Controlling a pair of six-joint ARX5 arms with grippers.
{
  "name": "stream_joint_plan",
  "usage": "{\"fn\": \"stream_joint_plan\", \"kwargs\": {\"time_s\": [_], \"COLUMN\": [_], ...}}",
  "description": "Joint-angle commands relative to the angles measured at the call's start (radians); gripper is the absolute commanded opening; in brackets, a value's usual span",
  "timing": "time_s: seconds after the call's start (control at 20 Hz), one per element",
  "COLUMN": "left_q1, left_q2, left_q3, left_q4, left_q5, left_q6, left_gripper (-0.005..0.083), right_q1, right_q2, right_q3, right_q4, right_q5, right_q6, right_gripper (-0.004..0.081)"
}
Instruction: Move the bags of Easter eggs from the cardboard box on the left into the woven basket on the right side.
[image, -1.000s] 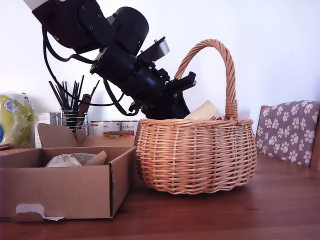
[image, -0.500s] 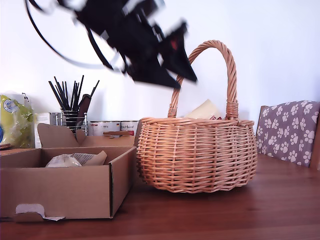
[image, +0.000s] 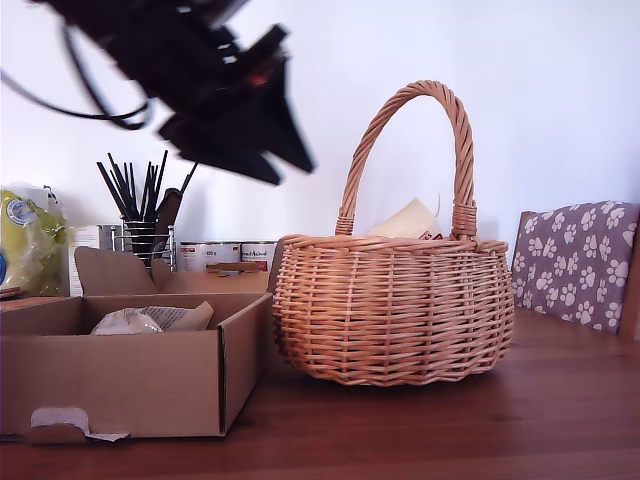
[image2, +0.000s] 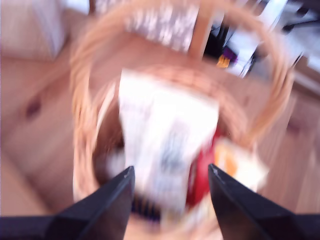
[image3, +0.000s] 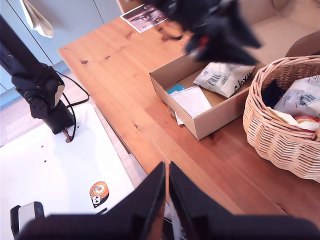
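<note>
The woven basket (image: 390, 310) stands on the wooden table at the exterior view's right, with pale and red bags (image2: 165, 145) inside and a cream bag tip (image: 410, 220) showing over its rim. The cardboard box (image: 130, 380) at that view's left holds a pale whitish bag (image: 128, 322) (image3: 222, 75) and some paper. My first gripper (image2: 170, 172) is open and empty. It is blurred in the air (image: 285, 165), above the gap between box and basket. My second gripper (image3: 166, 167) is shut, high over the table's edge, away from both.
Behind the box are a yellow-green bag (image: 30, 240), a holder of black sticks (image: 140, 200) and tins (image: 225, 255). A paw-print cushion (image: 580, 260) is at the exterior view's right. An arm base (image3: 45, 95) stands on a white board beside the table.
My first gripper has risen out of the basket and swung toward the exterior view's left, now above the box side. The bags in the basket and box have stayed put.
</note>
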Motion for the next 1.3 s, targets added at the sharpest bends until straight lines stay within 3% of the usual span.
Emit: {"fn": "stream_joint_plan", "kwargs": {"time_s": [0.0,0.25,0.45,0.55,0.65,1.25], "left_q1": [0.036,0.144,0.168,0.168,0.168,0.173], "left_q2": [-0.07,-0.319,-0.404,-0.392,-0.362,-0.031], "left_q3": [-0.08,-0.319,-0.342,-0.342,-0.342,-0.322], "left_q4": [0.029,0.089,-0.021,-0.058,-0.074,0.17], "left_q5": [-0.001,0.039,-0.036,-0.081,-0.146,-0.171], "left_q6": [0.009,0.024,0.164,0.24,0.33,0.553], "left_gripper": [0.0406,0.0407,0.0453,0.0629,0.0695,0.0695], "right_q1": [0.005,0.005,0.005,0.006,0.016,0.037], "right_q2": [-0.005,-0.005,-0.005,-0.005,-0.005,-0.005], "right_q3": [0.003,0.003,0.003,0.003,0.003,0.003], "right_q4": [0.006,0.002,0.003,0.003,0.006,0.011], "right_q5": [0.0,-0.001,-0.001,-0.002,-0.003,-0.003], "right_q6": [0.0,0.0,0.0,0.0,0.0,0.0], "right_gripper": [-0.0013,-0.0013,-0.0013,-0.0013,-0.0013,-0.0013]}}
